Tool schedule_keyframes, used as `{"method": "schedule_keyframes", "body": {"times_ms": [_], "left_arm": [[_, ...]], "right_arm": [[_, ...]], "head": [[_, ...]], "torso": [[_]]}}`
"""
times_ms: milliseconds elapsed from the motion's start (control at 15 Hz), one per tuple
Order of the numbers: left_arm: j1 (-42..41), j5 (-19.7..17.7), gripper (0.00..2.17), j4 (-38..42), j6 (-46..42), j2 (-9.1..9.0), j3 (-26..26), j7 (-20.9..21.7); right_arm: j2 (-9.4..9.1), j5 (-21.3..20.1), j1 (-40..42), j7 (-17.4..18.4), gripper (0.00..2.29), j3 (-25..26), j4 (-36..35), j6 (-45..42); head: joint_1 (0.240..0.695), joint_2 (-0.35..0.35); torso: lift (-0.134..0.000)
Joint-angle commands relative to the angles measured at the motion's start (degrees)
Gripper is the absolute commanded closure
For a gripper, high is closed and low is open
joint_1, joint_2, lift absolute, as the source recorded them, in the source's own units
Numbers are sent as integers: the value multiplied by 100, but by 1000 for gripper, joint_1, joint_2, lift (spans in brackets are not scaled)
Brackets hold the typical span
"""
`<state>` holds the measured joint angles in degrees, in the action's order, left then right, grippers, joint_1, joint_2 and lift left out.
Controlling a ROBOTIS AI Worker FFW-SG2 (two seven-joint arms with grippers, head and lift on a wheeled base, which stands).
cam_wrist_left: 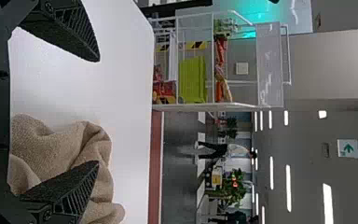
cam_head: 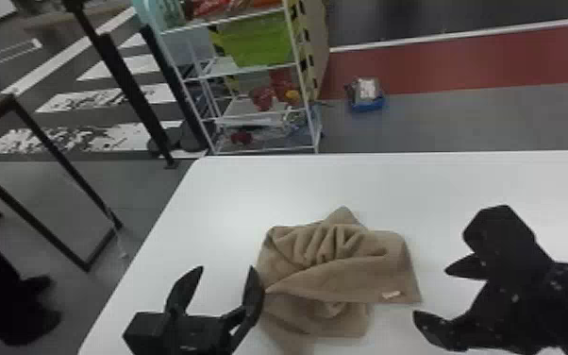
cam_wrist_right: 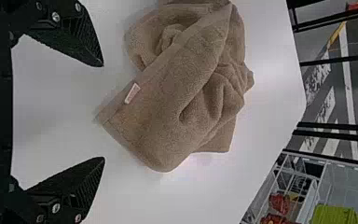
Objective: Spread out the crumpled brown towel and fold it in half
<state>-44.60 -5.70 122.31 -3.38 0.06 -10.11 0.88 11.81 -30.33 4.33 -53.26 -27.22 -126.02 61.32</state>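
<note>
Down at the near side, left gripper (cam_head: 226, 268) and right gripper (cam_head: 431, 291) are wide open, gripping zilch, flanking the brown towel (cam_head: 339, 278), a fuzzy, ridgy lump. Smooth white tabletop (cam_head: 250, 189) runs on to a straight far edge.

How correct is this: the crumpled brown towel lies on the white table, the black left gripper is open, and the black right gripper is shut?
Not shut: the right gripper is wide open, as the right wrist view shows. The rest about the towel, table and left gripper is correct.
</note>
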Motion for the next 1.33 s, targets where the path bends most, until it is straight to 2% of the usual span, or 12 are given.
{"method": "schedule_keyframes", "body": {"times_ms": [0,200,600,1000,1267], "left_arm": [[13,-2,107,-14,0,-21,0,0],[13,-2,107,-23,0,-21,-18,0],[13,-10,107,-41,-18,-21,-26,0],[13,-28,107,-58,-18,-21,-26,0],[13,-37,107,-58,-18,-21,-62,9]], "right_arm": [[-38,-175,-301,0,201,-354,156,403],[-144,-518,-504,-9,218,-653,420,509],[-372,-790,-732,18,286,-1127,1035,544],[-618,-817,-873,141,319,-1215,1325,526],[-653,-843,-996,150,373,-1233,1607,544]], "head": [[695,350],[695,350],[695,350],[695,350],[695,350]], "torso": [[-124],[-124],[-124],[-124],[-124]]}}
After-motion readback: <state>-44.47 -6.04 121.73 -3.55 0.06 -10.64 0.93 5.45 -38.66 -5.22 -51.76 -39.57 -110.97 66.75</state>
